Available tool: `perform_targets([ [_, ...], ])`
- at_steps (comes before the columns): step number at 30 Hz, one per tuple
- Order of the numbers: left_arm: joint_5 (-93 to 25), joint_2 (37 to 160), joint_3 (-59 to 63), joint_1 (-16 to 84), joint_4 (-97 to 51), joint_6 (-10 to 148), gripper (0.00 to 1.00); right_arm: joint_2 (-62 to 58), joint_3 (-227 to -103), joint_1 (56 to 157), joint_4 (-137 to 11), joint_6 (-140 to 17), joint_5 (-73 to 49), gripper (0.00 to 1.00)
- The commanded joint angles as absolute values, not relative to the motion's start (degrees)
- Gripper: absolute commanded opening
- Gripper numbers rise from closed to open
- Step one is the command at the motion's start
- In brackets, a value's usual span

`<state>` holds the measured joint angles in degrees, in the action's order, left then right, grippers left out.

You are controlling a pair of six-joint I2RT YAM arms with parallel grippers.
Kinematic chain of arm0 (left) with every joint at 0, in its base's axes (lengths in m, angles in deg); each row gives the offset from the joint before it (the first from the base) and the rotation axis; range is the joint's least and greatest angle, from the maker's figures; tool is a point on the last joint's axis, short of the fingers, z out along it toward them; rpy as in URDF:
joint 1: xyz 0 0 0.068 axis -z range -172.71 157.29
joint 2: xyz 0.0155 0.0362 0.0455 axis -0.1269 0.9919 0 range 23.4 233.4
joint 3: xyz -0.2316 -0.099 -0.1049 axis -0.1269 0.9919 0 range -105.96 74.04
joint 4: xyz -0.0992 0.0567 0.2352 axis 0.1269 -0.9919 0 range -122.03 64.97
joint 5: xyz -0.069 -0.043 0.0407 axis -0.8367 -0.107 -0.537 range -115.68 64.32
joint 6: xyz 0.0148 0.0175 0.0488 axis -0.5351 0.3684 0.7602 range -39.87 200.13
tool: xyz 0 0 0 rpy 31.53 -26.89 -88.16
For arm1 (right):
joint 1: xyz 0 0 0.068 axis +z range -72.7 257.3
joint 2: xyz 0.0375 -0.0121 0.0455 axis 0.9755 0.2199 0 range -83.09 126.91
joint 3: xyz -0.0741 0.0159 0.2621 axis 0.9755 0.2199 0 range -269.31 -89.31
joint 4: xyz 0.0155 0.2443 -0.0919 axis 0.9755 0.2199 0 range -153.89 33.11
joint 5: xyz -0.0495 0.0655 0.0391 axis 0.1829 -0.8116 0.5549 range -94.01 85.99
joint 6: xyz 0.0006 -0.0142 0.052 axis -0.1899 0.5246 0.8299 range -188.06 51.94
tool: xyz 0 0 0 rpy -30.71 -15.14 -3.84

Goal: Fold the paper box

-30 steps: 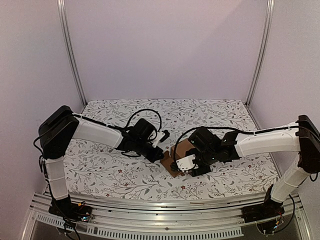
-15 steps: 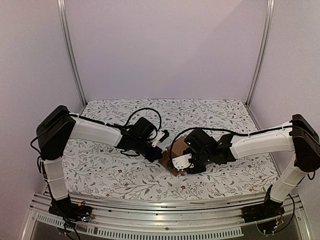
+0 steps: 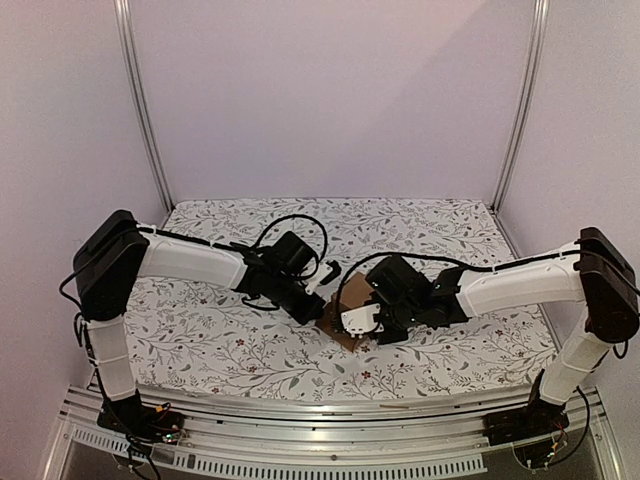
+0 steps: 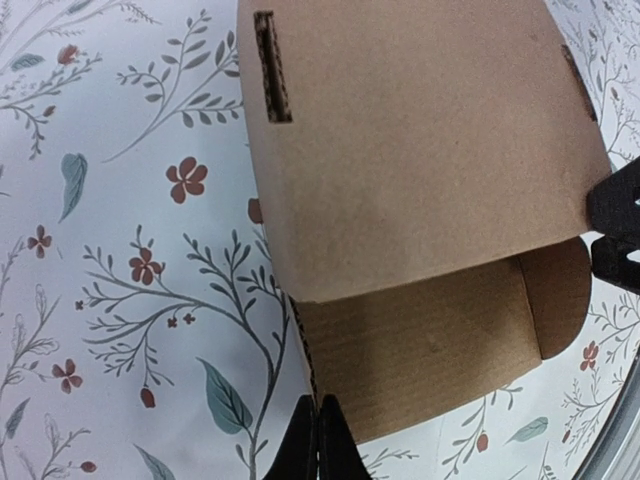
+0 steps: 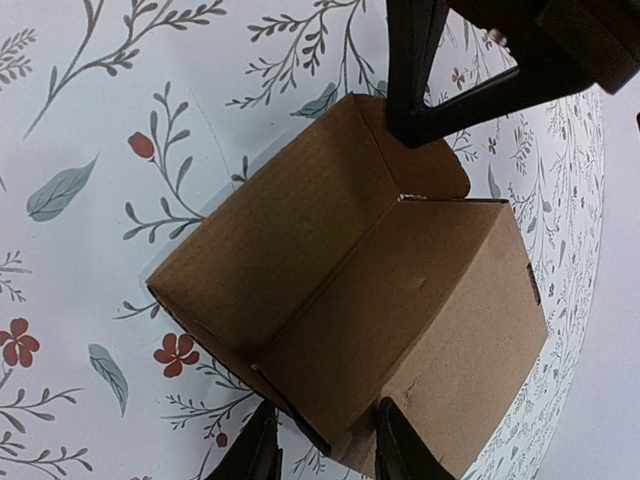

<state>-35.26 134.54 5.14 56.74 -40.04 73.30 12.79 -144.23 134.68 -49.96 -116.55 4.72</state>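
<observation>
The paper box point(image 3: 352, 295) is plain brown cardboard, partly folded, lying on the flowered cloth between the two arms. In the left wrist view a slitted panel point(image 4: 420, 150) overhangs a lower flap point(image 4: 420, 350). My left gripper point(image 4: 320, 445) is shut, its tips against that flap's left edge; in the top view it point(image 3: 320, 306) sits at the box's left side. My right gripper point(image 5: 325, 450) is open, its fingers astride the box's near corner point(image 5: 350, 300); the right finger point(image 5: 395, 445) touches cardboard and the left one stands off it. In the top view it point(image 3: 352, 330) is over the box's near side.
The flowered cloth point(image 3: 220, 340) covers the table. Pale walls and two metal posts point(image 3: 140, 110) close in the back and sides. A rail point(image 3: 300, 410) runs along the near edge by the arm bases. The left gripper's black fingers point(image 5: 412, 70) cross the top of the right wrist view.
The right arm has slid left over the box, and its jaws have narrowed around the box's near corner. The left arm has barely shifted and stays shut.
</observation>
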Motion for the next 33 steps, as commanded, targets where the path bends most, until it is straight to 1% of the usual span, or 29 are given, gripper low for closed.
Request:
perform_targets([
  [1,-37.28,134.31,3.46,58.53,-40.07,74.98,0.0,17.33,-143.69,134.96,-45.24,-115.38,3.48,0.3],
  [13,-34.17,134.62,0.42,58.18,-42.33,72.07,0.0,16.94,-143.85,135.01,-43.28,-116.17,1.71,0.34],
  [24,-36.36,135.57,-1.17,58.34,-42.76,73.37,0.0,18.17,-144.52,134.99,-42.74,-115.85,1.12,0.34],
  [27,-35.79,136.16,0.67,58.35,-41.1,73.47,0.0,18.96,-145.11,134.91,-42.6,-114.81,1.53,0.34],
  [33,-32.89,132.67,9.82,58.81,-31.56,72.83,0.0,19.38,-145.38,134.8,-42.54,-114.4,1.97,0.35],
])
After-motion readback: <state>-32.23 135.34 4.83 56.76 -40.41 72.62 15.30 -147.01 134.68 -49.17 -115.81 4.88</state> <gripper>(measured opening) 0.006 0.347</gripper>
